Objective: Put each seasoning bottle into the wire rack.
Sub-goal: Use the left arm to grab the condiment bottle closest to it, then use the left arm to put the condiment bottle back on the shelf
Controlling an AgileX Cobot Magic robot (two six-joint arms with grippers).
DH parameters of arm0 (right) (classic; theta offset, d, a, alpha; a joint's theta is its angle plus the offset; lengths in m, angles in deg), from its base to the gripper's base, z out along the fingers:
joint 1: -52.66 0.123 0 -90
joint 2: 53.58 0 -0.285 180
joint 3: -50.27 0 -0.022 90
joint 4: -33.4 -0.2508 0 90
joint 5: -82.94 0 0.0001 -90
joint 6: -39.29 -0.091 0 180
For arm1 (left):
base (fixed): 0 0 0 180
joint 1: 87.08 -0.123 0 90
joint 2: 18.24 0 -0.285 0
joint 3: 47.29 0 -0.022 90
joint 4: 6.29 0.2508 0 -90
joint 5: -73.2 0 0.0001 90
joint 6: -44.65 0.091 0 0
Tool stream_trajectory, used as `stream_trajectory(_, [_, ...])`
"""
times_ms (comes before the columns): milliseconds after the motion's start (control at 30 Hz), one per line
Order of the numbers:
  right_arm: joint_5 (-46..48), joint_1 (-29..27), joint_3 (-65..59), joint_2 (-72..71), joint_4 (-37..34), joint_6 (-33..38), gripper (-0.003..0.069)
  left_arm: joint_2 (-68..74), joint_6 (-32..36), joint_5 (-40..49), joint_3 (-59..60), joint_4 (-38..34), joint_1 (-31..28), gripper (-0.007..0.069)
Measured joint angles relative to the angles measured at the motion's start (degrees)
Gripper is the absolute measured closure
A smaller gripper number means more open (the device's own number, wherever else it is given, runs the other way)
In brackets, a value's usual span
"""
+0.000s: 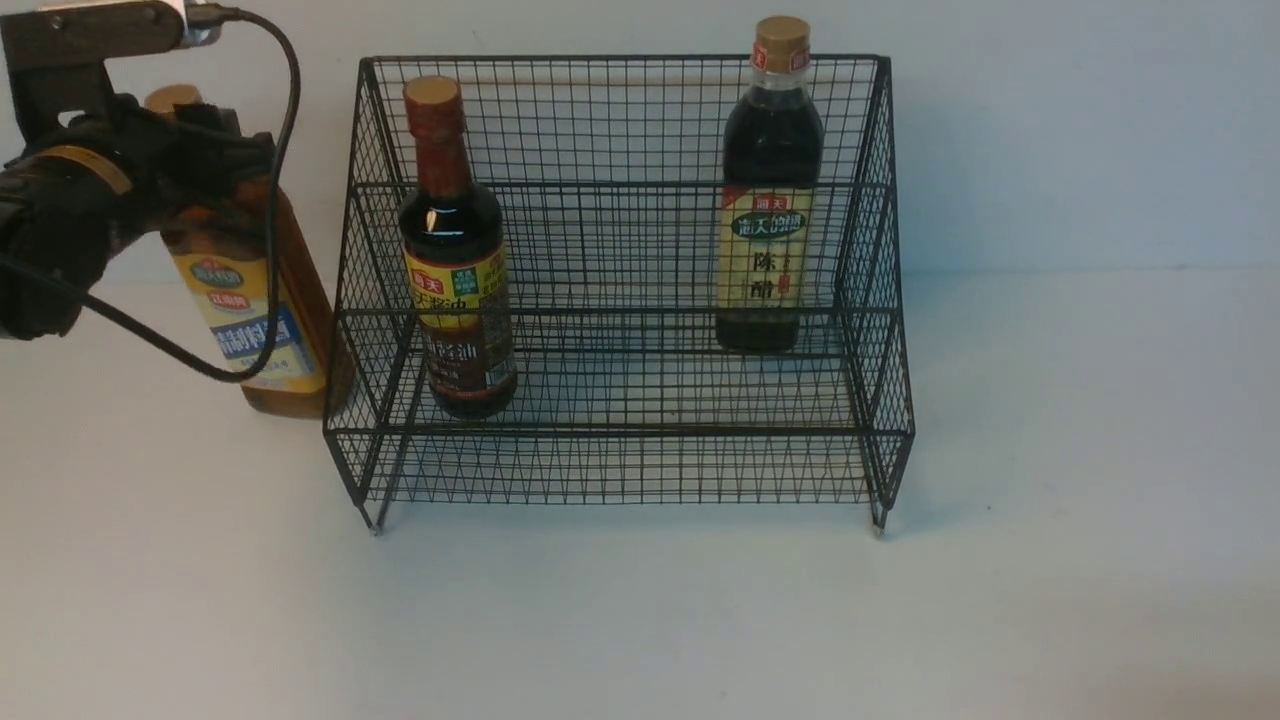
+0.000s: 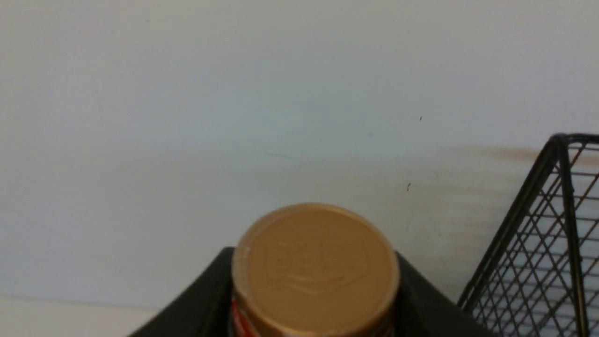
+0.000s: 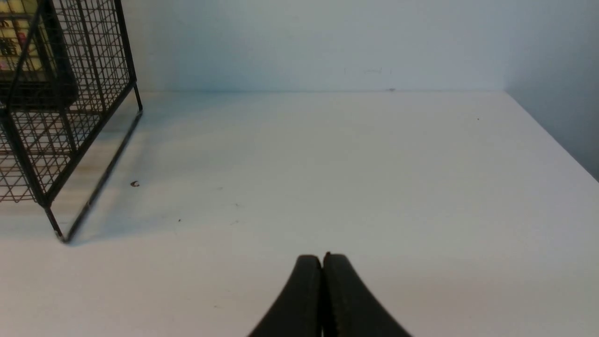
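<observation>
Our left gripper straddles the neck of the amber bottle, for lifting into the rack beside it, though whether it is clamped yet we cannot tell; right gripper closed.

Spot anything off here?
Amber bottle is outside the rack, on its left, and looks tilted, left gripper around its neck. Red-necked bottle and square bottle stand upright inside. No spill or damage visible.

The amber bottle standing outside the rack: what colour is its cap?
The cap is tan, seen best in the left wrist view.
</observation>
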State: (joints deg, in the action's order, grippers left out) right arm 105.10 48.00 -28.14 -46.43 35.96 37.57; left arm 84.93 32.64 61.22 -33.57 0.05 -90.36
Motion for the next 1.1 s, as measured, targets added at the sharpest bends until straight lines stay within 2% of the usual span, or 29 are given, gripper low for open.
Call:
stream_trajectory(133, [0.0,0.0,0.0,0.0,0.0,0.0,0.0673,-6.0,4.3,6.4,-1.4,-0.4,0.0,0.0307])
stream_trajectory(300, [0.0,0.0,0.0,0.0,0.0,0.0,0.0673,-11.6,5.0,6.5,-3.8,-0.4,0.0,0.0307])
stream_trajectory(467, [0.0,0.0,0.0,0.0,0.0,0.0,0.0673,-15.3,4.5,6.6,-7.8,-0.8,0.1,0.0307])
stream_trajectory(833, [0.0,0.0,0.0,0.0,0.0,0.0,0.0673,-15.3,2.0,13.4,-19.0,-0.8,0.1,0.0308])
stream_trajectory(1100, [0.0,0.0,0.0,0.0,0.0,0.0,0.0673,-11.4,-2.1,13.4,-28.2,-0.6,3.6,0.0308])
